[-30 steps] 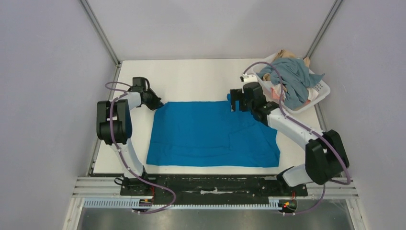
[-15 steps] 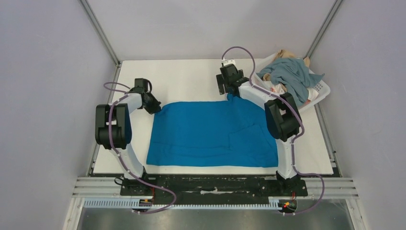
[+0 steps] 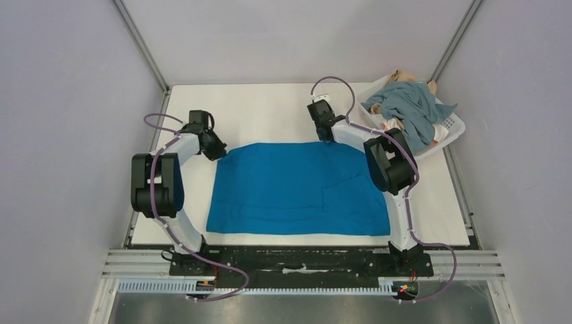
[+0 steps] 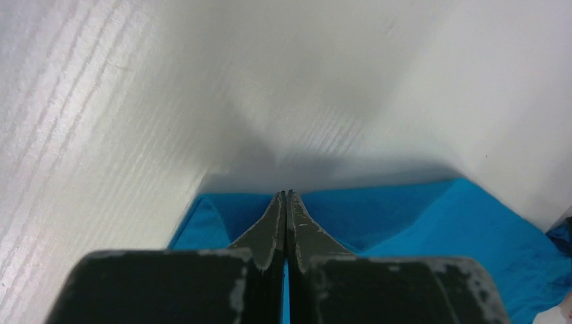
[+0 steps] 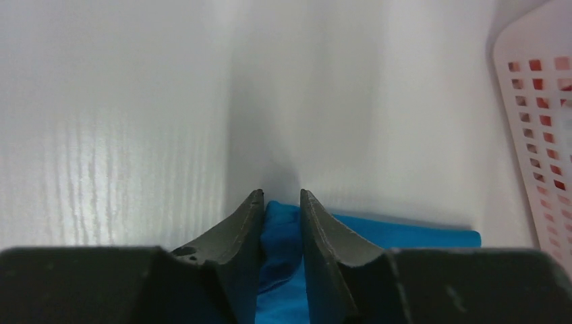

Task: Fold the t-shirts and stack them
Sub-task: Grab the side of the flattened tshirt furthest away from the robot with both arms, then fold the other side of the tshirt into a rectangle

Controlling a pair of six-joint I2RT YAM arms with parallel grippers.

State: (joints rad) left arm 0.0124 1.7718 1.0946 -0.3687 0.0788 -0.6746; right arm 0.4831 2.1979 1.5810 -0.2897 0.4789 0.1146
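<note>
Your left gripper point(image 4: 287, 197) pinches the far-left corner of the bright blue cloth t-shirt point(image 3: 297, 189) lying flat on the white table point(image 3: 270, 111); your right gripper point(image 5: 281, 202) clamps its far edge.

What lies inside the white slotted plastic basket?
A dusty grey-blue t-shirt drapes on top; tan cloth and peach-pink cloth peek out. Anything deeper is covered.

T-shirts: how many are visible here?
3 clearly: a bright blue t-shirt spread on the table, a grey-blue t-shirt draped over the basket, a tan t-shirt at its far rim. Others may lie hidden underneath.
</note>
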